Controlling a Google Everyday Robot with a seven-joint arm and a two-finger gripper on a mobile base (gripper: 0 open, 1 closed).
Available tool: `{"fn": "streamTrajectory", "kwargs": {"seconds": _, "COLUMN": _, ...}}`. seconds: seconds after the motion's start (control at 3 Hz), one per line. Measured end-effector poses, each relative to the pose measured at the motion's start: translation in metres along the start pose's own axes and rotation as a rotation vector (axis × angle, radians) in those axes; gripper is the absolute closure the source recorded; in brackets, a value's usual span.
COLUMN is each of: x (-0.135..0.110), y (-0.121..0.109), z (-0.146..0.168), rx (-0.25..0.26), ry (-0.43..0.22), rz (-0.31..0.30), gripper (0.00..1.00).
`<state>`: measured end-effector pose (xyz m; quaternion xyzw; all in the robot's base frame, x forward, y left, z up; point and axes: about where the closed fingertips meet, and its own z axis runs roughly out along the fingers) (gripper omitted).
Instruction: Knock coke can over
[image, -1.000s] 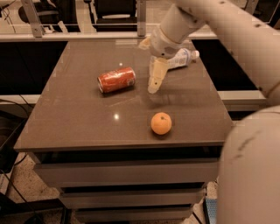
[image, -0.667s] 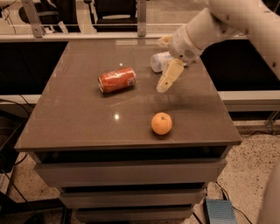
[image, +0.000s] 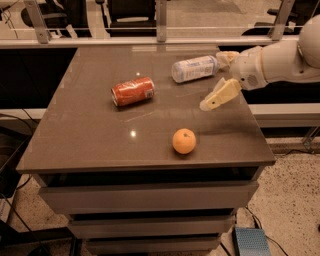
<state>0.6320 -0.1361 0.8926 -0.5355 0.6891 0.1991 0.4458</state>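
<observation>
The coke can (image: 133, 91), red-orange with white lettering, lies on its side on the brown table (image: 90, 135), left of centre. My gripper (image: 212, 80) hangs over the table's right side, well to the right of the can and apart from it. Its two cream fingers are spread, one finger (image: 220, 95) pointing down-left and the other near the bottle's cap. The gripper is open and holds nothing.
A clear plastic bottle (image: 194, 68) with a white label lies on its side at the back right, just left of the gripper. A round orange fruit (image: 184, 141) sits near the front edge. Drawers are below the tabletop; a railing and chairs stand behind.
The arm and gripper have swung to the right, away from the lying can, uncovering most of the bottle. The can, the bottle and the orange have not moved.
</observation>
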Motion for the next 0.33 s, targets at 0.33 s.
{"fn": "streamTrajectory", "kwargs": {"seconds": 0.33, "x": 0.0035, "y": -0.0014, "z": -0.0064, "rx": 0.015, "ry": -0.007, "rz": 0.013, "gripper": 0.00}}
